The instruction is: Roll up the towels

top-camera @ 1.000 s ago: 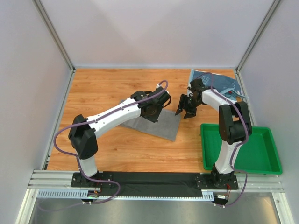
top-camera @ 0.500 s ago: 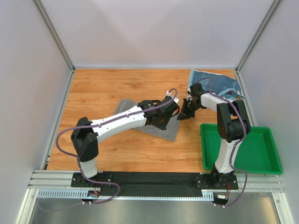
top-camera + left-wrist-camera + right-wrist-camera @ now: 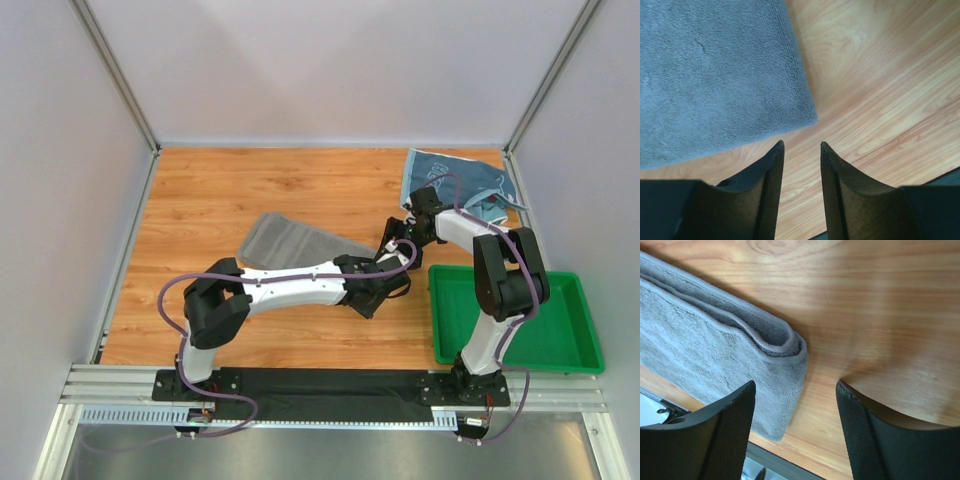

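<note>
— Grey towel (image 3: 290,240) lies folded flat near the middle of the table (image 3: 220,190), not yet rolled. The blue one (image 3: 460,180) sits rumpled in the far right corner.

— And our grippers?

— Both empty. Our left gripper (image 3: 801,146) hovers just off the grey towel's corner, jaws a narrow gap apart. Our right gripper (image 3: 795,383) stands wide open over its folded end.

— Then we judge we're starting the first roll. Next we must pinch that end with both grippers and turn it over evenly, or it skews.

L end effector (image 3: 801,144) jaws apart over wood table (image 3: 880,90), nr grey towel (image 3: 715,75) corner.
</note>
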`<state>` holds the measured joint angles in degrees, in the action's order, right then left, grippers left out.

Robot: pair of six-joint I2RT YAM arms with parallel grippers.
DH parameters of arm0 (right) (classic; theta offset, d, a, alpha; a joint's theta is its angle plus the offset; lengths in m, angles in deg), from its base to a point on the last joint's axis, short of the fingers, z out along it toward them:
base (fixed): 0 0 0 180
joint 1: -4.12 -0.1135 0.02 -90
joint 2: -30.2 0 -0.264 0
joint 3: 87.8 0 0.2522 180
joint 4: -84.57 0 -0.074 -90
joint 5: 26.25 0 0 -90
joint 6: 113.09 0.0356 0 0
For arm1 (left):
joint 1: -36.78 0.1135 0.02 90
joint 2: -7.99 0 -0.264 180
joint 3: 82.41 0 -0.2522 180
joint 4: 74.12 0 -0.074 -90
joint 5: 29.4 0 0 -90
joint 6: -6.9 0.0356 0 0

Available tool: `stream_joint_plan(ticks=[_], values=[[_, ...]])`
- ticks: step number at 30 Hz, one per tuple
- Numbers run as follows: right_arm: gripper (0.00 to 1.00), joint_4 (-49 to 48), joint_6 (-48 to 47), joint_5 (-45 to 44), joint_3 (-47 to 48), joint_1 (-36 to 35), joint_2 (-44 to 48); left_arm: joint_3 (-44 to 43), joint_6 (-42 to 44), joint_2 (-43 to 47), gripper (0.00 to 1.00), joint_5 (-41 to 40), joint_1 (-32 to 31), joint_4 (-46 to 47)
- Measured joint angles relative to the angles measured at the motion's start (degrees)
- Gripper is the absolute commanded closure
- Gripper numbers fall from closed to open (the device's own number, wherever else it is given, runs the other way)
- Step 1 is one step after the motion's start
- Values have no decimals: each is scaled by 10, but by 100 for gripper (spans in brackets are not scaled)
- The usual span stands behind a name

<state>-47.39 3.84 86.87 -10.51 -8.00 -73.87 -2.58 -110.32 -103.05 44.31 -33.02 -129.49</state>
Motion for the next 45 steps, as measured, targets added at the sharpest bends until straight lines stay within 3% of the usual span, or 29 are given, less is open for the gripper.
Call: stream_joint_plan(ticks=[9, 26, 28, 35, 45], values=[[30, 24, -5, -37, -17, 2, 23, -10, -8, -42, 41, -13, -10, 7], [30, 31, -16, -36, -16, 7, 23, -37, -8, -96, 43, -49, -11, 16], [30, 31, -17, -35, -16, 7, 23, -44, -8, -104, 46, -54, -11, 16], [30, 31, -22, -22, -16, 8, 23, -26, -3, -103, 77, -75, -12, 38], [29, 13, -22, 102, -34, 10, 23, 21, 0, -71, 87, -70, -10, 82]])
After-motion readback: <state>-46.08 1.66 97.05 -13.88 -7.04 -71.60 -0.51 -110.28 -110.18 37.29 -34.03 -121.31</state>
